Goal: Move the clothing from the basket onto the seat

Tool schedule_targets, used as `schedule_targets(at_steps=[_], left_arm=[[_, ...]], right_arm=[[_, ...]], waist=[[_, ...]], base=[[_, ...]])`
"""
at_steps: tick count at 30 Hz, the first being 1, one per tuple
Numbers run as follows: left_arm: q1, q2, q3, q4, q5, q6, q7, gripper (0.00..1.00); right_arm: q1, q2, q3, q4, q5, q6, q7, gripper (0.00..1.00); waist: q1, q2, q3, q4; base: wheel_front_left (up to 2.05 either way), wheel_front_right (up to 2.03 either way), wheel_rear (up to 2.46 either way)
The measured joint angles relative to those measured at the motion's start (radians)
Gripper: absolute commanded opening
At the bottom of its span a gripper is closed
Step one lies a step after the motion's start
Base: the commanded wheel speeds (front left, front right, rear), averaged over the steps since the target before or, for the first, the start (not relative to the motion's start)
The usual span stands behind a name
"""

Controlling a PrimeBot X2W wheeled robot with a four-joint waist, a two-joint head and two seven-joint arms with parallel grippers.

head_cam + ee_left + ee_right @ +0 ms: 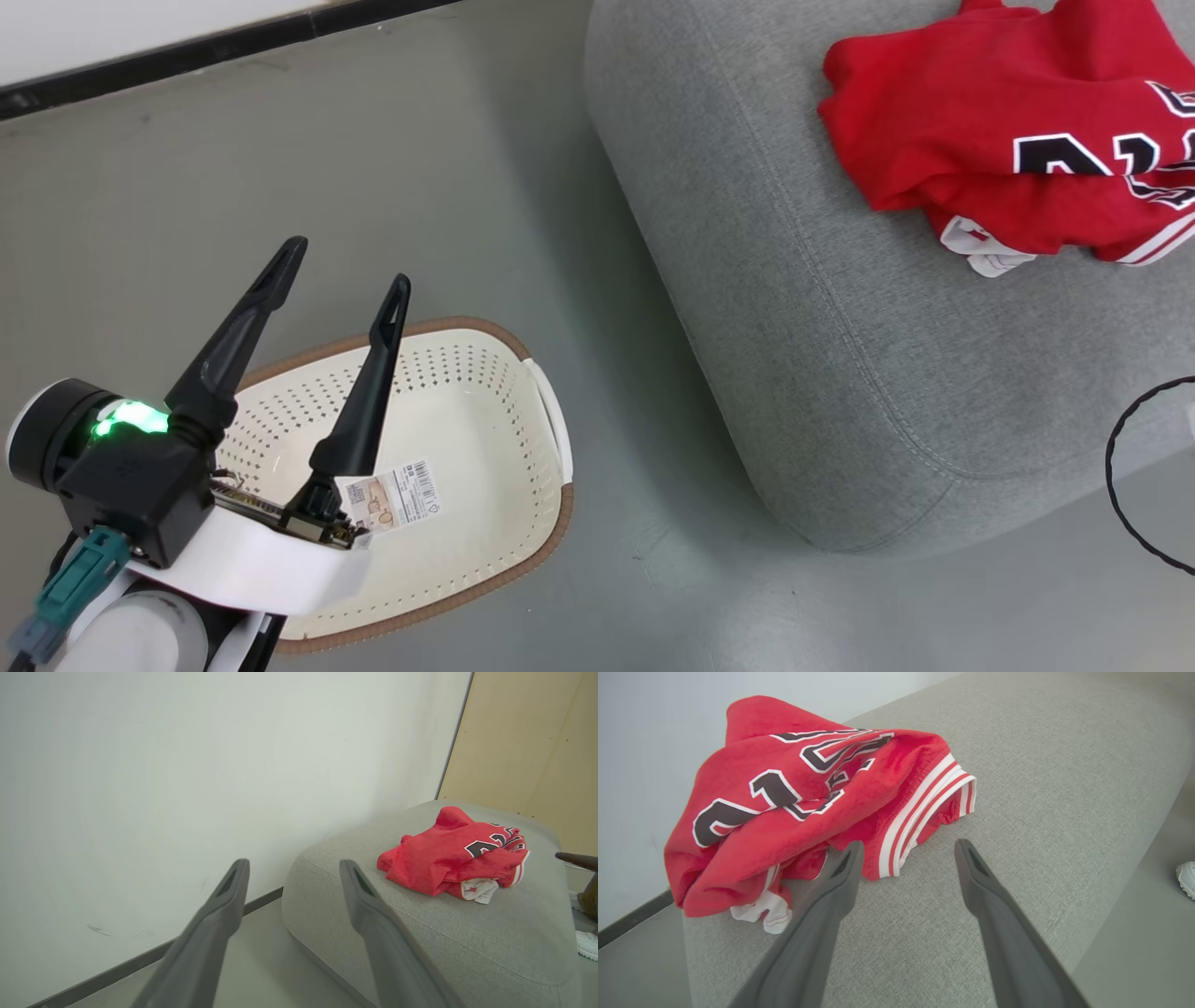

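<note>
The red clothing (1008, 140) with black-and-white lettering and white trim lies heaped on the grey seat (840, 308), at the upper right of the head view. The cream basket (467, 439) with a brown rim stands on the floor at the lower left, with only a barcode sticker inside. My left gripper (350, 261) hangs open above the basket's far left edge, nothing between its fingers. In the left wrist view the clothing (453, 858) rests on the seat (420, 933) beyond the open left gripper (294, 868). My right gripper (908, 847) stands open just in front of the clothing (798, 798), holding nothing.
A grey floor (280, 168) runs to a white wall with a dark skirting (187, 51). A black cable loop (1134, 476) on my right arm hangs over the seat at the right edge. A tan panel (523, 742) stands behind the seat. A white shoe (1186, 877) shows on the floor.
</note>
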Motion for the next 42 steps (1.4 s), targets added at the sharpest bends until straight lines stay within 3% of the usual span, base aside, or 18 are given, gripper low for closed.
schedule_targets(at_steps=[11,19,29,42], left_arm=[[0.018,-0.028,0.017,0.042,-0.009,0.021,-0.06,1.0],[0.056,-0.045,0.057,0.097,-0.019,0.059,-0.112,1.0],[0.105,-0.083,0.121,0.166,-0.027,0.134,-0.14,1.0],[0.196,-0.138,0.144,0.249,-0.043,0.184,-0.162,1.0]], right_arm=[[0.034,-0.027,0.045,-0.174,-0.016,0.0,-0.036,1.0],[0.019,-0.017,0.085,-0.293,-0.062,0.0,-0.044,1.0],[-0.027,0.047,0.146,-0.429,-0.144,0.0,-0.045,1.0],[0.022,0.164,0.248,-0.55,-0.276,0.0,-0.047,1.0]], waist=[[0.0,-0.0001,-0.031,-0.026],[0.0,0.0,-0.074,-0.012],[0.0,0.0,-0.136,0.045],[0.0,0.0,-0.229,0.141]], base=[[0.0,0.0,0.0],[0.0,0.0,0.0],[0.0,0.0,0.0],[0.0,0.0,0.0]])
